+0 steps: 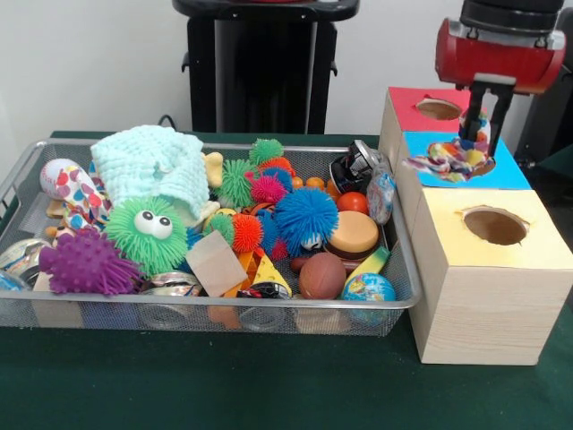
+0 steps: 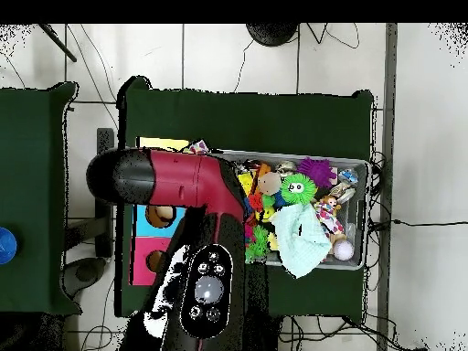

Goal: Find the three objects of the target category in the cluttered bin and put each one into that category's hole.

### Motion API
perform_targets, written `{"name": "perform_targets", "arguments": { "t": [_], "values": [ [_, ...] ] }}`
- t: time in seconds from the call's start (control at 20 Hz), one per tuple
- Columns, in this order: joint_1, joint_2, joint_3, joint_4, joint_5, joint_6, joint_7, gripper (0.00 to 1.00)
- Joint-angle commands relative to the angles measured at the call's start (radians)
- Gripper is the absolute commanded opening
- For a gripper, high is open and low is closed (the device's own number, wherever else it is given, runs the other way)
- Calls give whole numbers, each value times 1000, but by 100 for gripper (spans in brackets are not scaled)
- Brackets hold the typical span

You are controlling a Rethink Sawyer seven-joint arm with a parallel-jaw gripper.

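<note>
A printed cloth piece (image 1: pixel 450 159) hangs in the air above the boxes, with the pincer (image 1: pixel 480 127) standing over it, its fingers narrow around the cloth's top — apparently gripping. The yellow hole (image 1: pixel 495 225) sits on the end box, so the cloth needs carrying there. In the bin (image 1: pixel 31 158), another dotted piece (image 1: pixel 72 192) lies beside the mint cloth (image 1: pixel 157 164) — spiky balls (image 1: pixel 150 233) crowd it.

Red arm (image 2: pixel 187 178) with black joints and a black end effector (image 1: pixel 484 116).
</note>
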Motion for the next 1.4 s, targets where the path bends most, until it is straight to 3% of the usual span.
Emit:
{"name": "perform_targets", "arguments": {
  "t": [0.05,0.4,0.5,0.7,0.8,0.95,1.2,1.4],
  "values": [
    [-110,73,247,160,70,-146,50,0],
    [-124,89,288,179,31,-216,71,0],
    [-159,96,341,220,42,-269,71,0],
    [-158,113,335,228,22,-295,98,0],
    [-138,124,302,215,8,-275,109,0],
    [-100,139,235,186,-1,-160,128,0],
    [-85,129,217,207,37,20,181,0],
    [-70,128,193,222,39,-34,208,0]
  ]
}}
